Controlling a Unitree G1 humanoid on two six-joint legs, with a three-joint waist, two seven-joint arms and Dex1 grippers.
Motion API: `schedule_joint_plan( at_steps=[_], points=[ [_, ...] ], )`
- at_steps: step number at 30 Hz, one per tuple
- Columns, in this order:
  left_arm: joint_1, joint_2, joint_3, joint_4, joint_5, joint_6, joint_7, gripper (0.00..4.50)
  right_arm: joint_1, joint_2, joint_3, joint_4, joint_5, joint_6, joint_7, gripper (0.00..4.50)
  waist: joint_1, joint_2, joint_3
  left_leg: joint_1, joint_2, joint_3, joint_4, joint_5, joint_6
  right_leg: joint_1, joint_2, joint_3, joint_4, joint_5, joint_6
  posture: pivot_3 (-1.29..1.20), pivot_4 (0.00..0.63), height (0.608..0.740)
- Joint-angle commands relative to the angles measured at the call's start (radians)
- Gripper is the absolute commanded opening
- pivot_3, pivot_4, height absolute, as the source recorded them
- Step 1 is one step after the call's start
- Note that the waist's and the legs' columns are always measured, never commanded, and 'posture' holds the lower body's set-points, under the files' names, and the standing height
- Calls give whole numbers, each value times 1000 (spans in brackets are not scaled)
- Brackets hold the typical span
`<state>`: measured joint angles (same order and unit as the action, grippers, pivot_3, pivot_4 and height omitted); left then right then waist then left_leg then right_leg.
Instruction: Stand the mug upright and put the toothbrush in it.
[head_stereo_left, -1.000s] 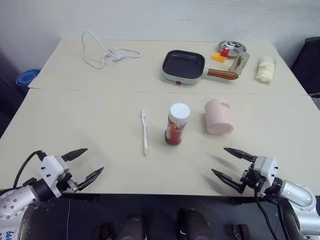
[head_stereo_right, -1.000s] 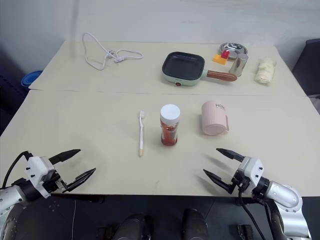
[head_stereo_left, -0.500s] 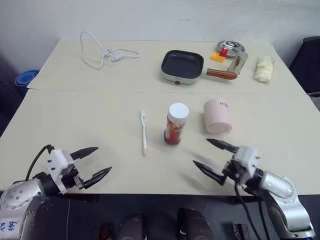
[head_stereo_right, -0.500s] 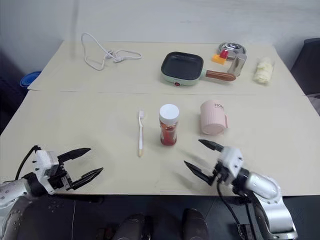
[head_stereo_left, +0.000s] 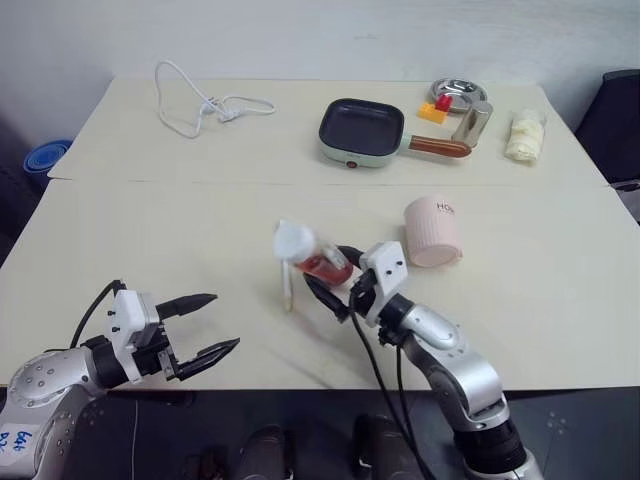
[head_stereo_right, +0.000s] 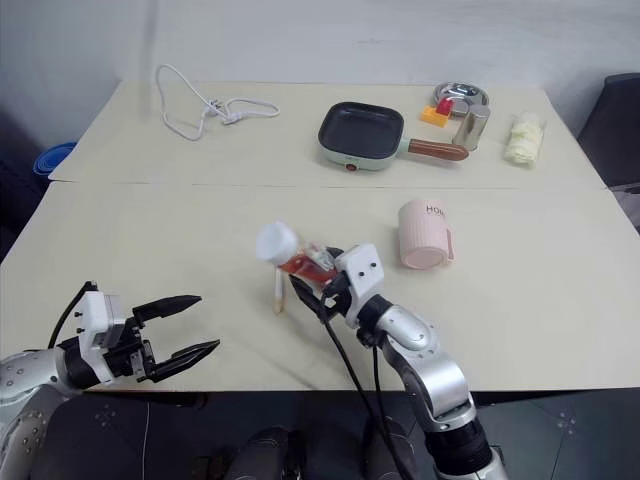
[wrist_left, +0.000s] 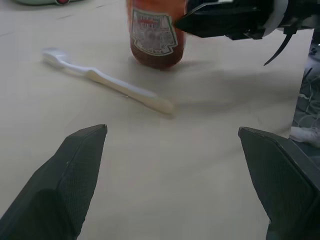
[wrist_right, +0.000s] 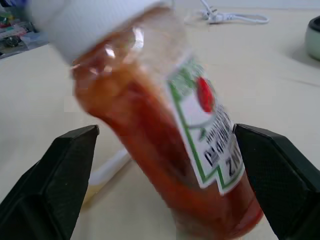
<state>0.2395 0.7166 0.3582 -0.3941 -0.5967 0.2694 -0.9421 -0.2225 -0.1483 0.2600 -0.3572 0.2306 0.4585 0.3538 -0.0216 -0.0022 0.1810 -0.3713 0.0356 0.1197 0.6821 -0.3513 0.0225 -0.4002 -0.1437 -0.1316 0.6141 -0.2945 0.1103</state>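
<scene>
The pale pink ribbed mug lies on its side right of the table's middle. The slim white toothbrush lies flat to its left, its head partly hidden by the bottle's cap. My right gripper is open and straddles the orange-red white-capped bottle, which leans left over the toothbrush. In the right wrist view the tilted bottle stands between the fingers with a gap on the left side only. My left gripper is open and empty near the front left edge, a short way from the toothbrush.
At the back stand a mint frying pan, a steel cup, a steel bowl with small blocks and a pale crumpled wad. A white coiled cable lies at the back left.
My right gripper swept left from the front right edge to the bottle, which went from upright to leaning left. My left gripper edged slightly right.
</scene>
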Motion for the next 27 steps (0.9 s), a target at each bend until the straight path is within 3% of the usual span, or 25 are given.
schedule_joint_plan(
  at_steps=[1, 5, 12, 20, 25, 27],
  points=[
    [-1, 11, 25, -41, -19, 2, -4, 4453, -36, 28, 0, 64, -69, -8, -74, 4500, -6, 0, 0, 0, -1, 0, 0, 0, 0, 0, 0, 0, 0, 0, 0, 0, 150, 740],
    [-13, -5, 18, -35, -9, -6, 12, 4500, -85, 42, 6, 160, -114, -78, -80, 3964, -9, 0, 0, -1, -1, 0, 0, 1, -1, -2, 0, 0, 2, 0, -1, 0, 150, 740],
    [-20, -65, -7, -27, 19, -29, 57, 4500, -167, 19, -17, 307, -133, -208, -3, 3964, -11, -1, 0, -3, -1, 4, 0, 2, -1, -8, 0, 3, 6, -1, -1, 0, 150, 740],
    [-22, -105, -31, -16, 39, -67, 68, 4500, -150, 17, -85, 283, -39, -298, 107, 2216, -10, -1, 0, -3, -1, 4, 0, 2, -1, -9, 0, 4, 6, -1, -1, 0, 150, 740],
    [-65, -119, -56, -7, 30, -77, 56, 4500, -124, -72, -231, 90, 161, -240, 212, 2138, -5, -1, 0, -4, -1, 3, 0, 3, 0, -9, -1, 4, 6, -1, -1, 0, 150, 740],
    [-98, -124, -80, -4, 33, -86, 50, 4500, -115, -231, -420, 40, 249, -171, 245, 2138, 2, 0, 0, -5, -2, 3, 0, 3, 0, -9, -2, 3, 6, 0, 0, 0, 150, 740]
  ],
)
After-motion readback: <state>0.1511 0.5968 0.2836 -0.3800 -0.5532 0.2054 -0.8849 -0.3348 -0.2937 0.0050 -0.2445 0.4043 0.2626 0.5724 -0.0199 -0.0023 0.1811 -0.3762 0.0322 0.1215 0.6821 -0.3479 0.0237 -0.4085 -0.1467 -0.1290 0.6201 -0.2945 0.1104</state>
